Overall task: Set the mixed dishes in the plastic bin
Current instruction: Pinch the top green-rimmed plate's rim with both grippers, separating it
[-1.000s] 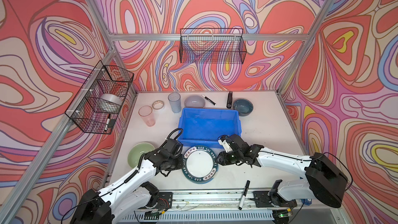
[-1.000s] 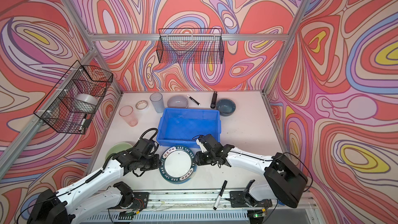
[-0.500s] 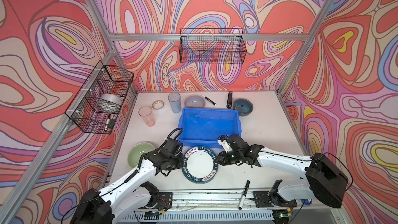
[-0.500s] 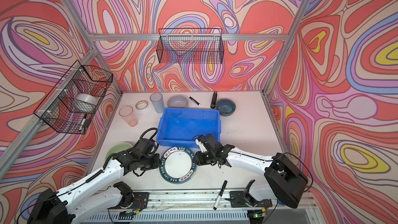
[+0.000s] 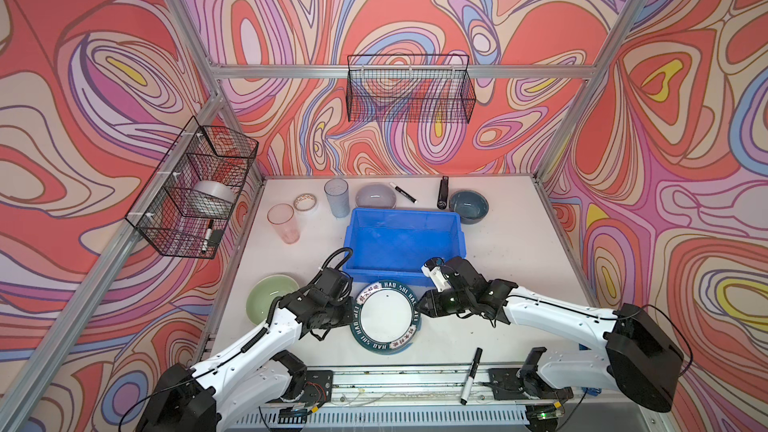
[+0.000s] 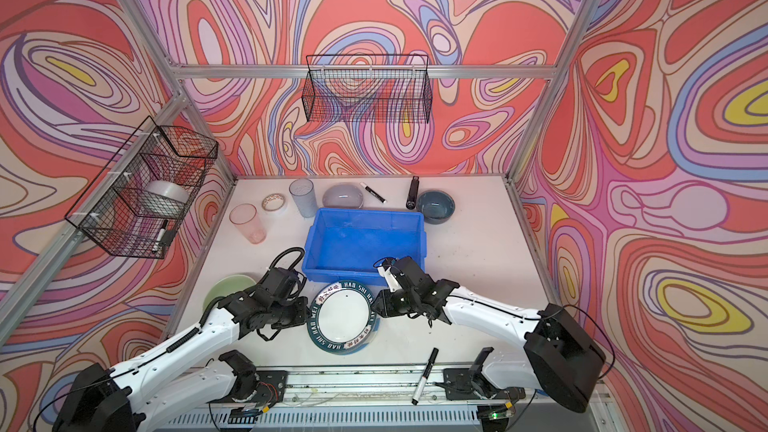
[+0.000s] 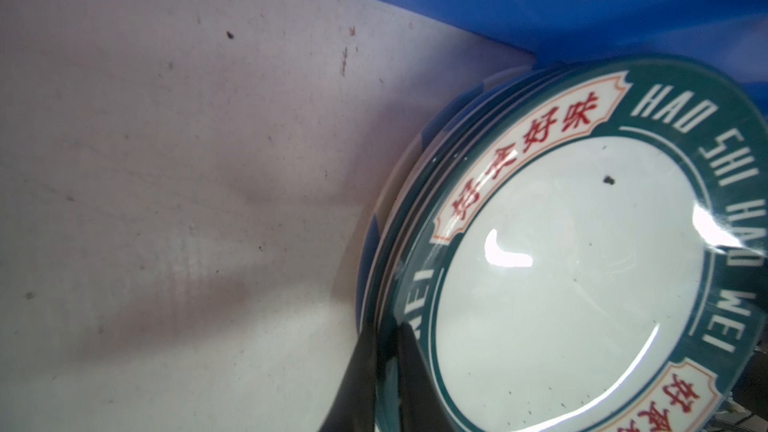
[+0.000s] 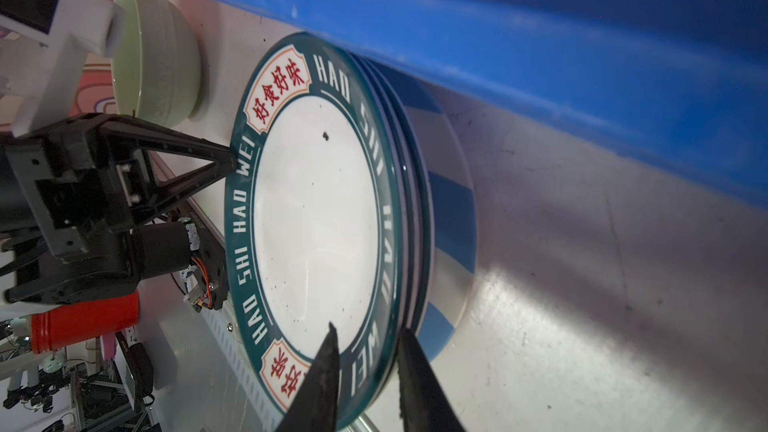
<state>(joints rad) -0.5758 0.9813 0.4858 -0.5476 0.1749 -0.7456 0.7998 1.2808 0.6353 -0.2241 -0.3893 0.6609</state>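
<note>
A stack of plates, a teal-rimmed lettered plate [image 5: 386,317] [image 6: 341,317] [image 7: 561,284] [image 8: 316,209] on top and a blue-white striped one [image 8: 451,209] at the bottom, lies just in front of the blue plastic bin [image 5: 403,212] [image 6: 370,211] [image 8: 498,35]. My left gripper [image 5: 351,315] [image 6: 307,313] [image 7: 384,338] is shut on the teal rim from the left. On the opposite rim, my right gripper [image 5: 419,309] [image 6: 374,309] [image 8: 368,328] is closing on the teal plates. A green bowl [image 5: 270,299] sits left. Left of the bin stands a pink tumbler [image 5: 283,222], behind it a bluish tumbler [image 5: 336,197], a lavender bowl [image 5: 376,196] and a dark blue bowl [image 5: 468,205].
A tape roll [image 5: 305,202], a marker [image 5: 402,192] and a black cylinder [image 5: 444,193] lie at the back. Another marker [image 5: 471,376] lies at the front edge. Wire baskets hang on the back wall [image 5: 409,89] and the left wall [image 5: 195,189].
My right gripper's jaws have narrowed a little on the plates' rim. Both arms and the plate stack stay almost where they were.
</note>
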